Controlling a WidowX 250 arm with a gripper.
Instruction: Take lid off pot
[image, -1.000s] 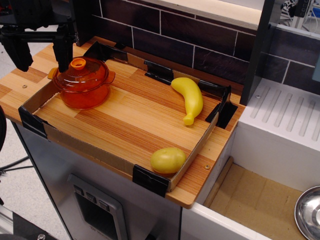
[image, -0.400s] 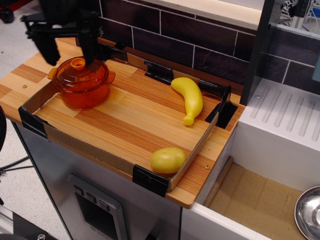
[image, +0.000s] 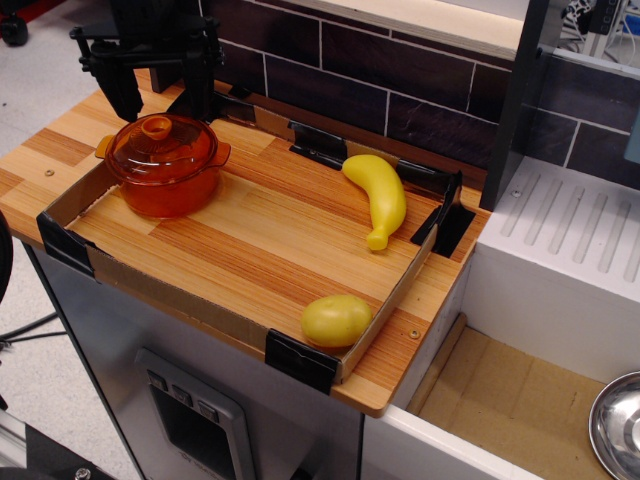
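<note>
the pot (image: 163, 178) sits at the tray's 9 o'clock corner on the wooden counter (image: 400, 375), with the lid (image: 160, 145) seated on it and the knob (image: 156, 126) upright at centre. task not yet begun in effect: lid on, untouched.

the gripper (image: 160, 95) hangs above and slightly behind the pot, toward 12 o'clock from the knob. its two dark fingers (image: 200, 85) stand spread wide, one on each side of the knob's line, holding nothing. tips look level with or just above the lid's far rim; contact cannot be told for sure, but they appear apart from it.

handling judgement: lid looks like thin translucent plastic, so light, fairly stiff, glossy and likely slippery on the dome. the knob is the only sensible hold: small, round, opaque. a pinch low on it should suffice; the pot is light too and could ride up with the lid if the fit is snug.

room: the cardboard tray wall (image: 75, 200) runs close along the pot's 9 o'clock and 12 o'clock sides, with a black corner clip (image: 60, 240) near 7 o'clock. open board lies toward 3 and 4 o'clock, between pot and banana (image: 380, 195). the lemon-like yellow fruit (image: 336, 320) sits far off at 5 o'clock. straight up is free.
</note>
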